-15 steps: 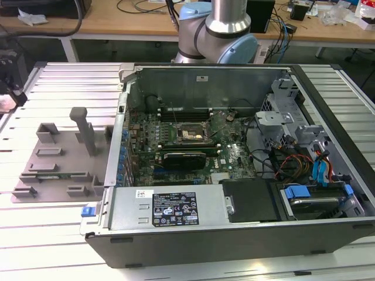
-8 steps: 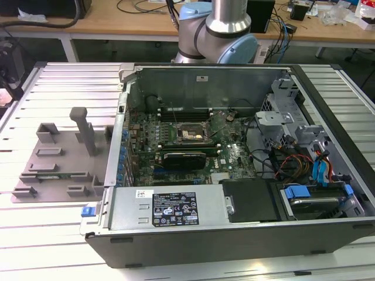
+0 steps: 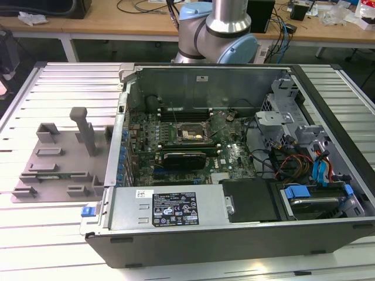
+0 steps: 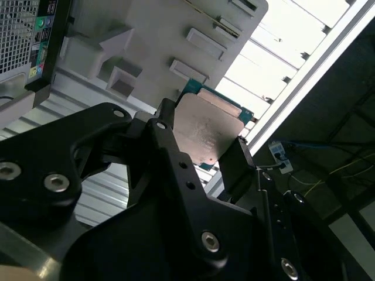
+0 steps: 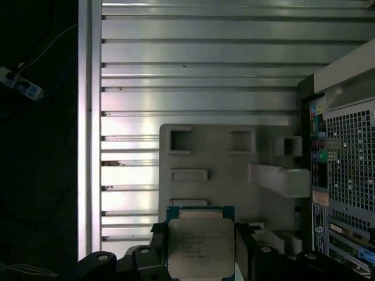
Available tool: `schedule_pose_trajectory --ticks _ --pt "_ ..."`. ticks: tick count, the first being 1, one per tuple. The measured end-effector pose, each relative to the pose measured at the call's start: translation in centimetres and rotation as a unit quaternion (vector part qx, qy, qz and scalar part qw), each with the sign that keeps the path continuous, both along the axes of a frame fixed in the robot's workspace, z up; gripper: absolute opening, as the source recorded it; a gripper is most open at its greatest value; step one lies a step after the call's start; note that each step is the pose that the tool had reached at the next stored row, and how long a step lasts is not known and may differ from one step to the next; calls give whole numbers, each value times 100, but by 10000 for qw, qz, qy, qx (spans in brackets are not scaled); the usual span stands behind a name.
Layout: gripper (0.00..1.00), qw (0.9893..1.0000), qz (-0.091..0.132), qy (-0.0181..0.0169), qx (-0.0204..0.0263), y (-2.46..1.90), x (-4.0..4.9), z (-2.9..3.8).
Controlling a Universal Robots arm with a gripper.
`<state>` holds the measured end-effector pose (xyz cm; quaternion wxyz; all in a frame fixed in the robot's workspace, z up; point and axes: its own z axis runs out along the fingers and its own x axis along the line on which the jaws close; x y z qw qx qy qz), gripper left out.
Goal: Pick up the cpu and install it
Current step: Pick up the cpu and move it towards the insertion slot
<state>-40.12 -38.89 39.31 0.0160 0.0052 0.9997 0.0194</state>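
Observation:
The cpu [image 5: 201, 249] [image 4: 206, 130], a flat square chip with a pale metal top and a green rim, sits between the black fingers of my gripper [image 5: 201, 237] [image 4: 202, 143], which is shut on it. In both wrist views it hangs high above the grey plastic tray [image 5: 234, 170] [image 4: 158, 41] beside the computer case. Inside the open case [image 3: 234, 234], the dark square socket [image 3: 190, 134] lies on the green motherboard. The tray [image 3: 58, 161] stands on the slatted table on the exterior view's left.
An upright post [image 3: 87, 130] rises from the tray. The table's outer edge [image 5: 88, 146] drops to a dark floor with cables. The case holds a power supply [image 3: 170, 208], drive bays [image 3: 316, 193] and loose wires. The arm's base [image 3: 220, 29] stands behind the case.

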Motion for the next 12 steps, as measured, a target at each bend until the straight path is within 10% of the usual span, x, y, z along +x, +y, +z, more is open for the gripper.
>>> schedule_pose_trajectory --ticks 12 --pt "55 10000 0 -1 1 1 0 257"
